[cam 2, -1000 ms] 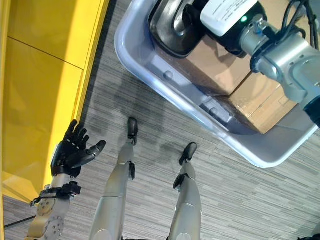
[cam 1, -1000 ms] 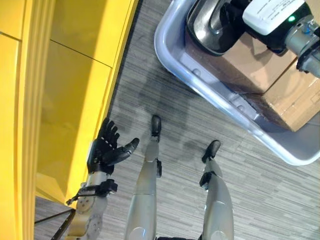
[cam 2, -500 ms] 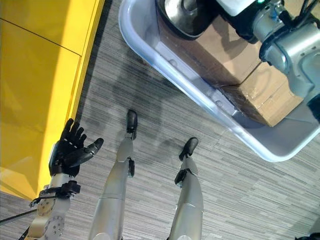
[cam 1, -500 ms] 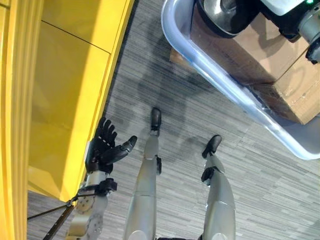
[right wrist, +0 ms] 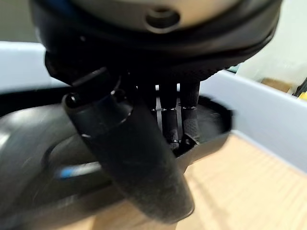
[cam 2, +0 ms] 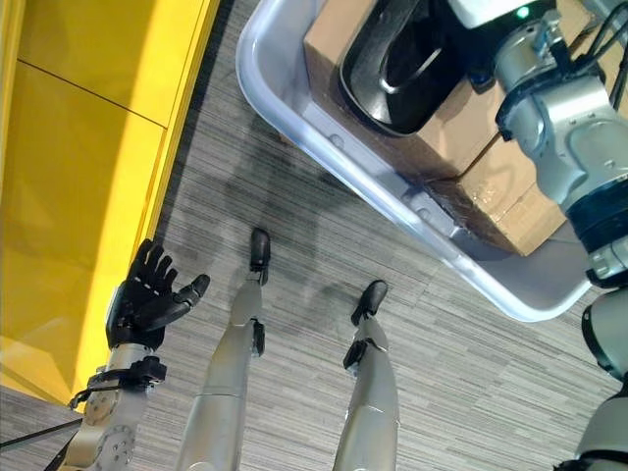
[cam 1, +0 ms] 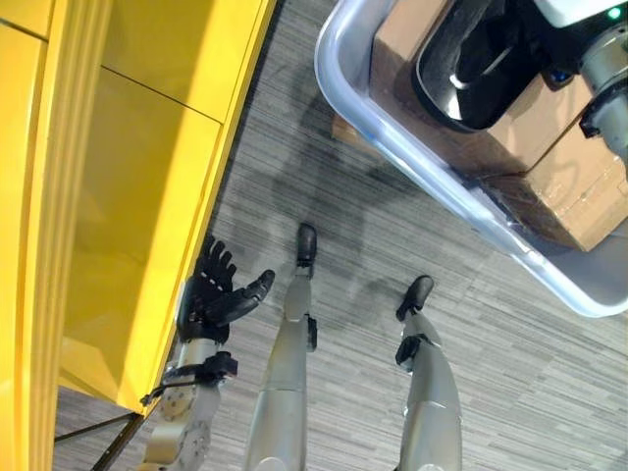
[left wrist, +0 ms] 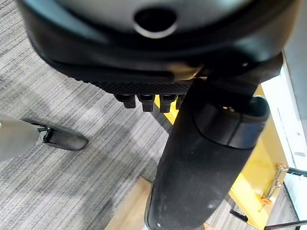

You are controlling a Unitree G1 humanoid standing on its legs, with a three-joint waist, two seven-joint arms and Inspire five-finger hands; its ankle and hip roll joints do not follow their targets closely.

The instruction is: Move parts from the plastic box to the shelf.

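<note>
Black part (cam 2: 402,74) in the plastic box (cam 2: 294,108) sits pinched in our right hand (right wrist: 144,158); left hand (cam 1: 211,294) is relaxed, so next we'd carry it to the yellow shelf (cam 1: 128,196).

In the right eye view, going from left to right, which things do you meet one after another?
Yellow shelf → left hand → plastic box → black part → right arm.
</note>
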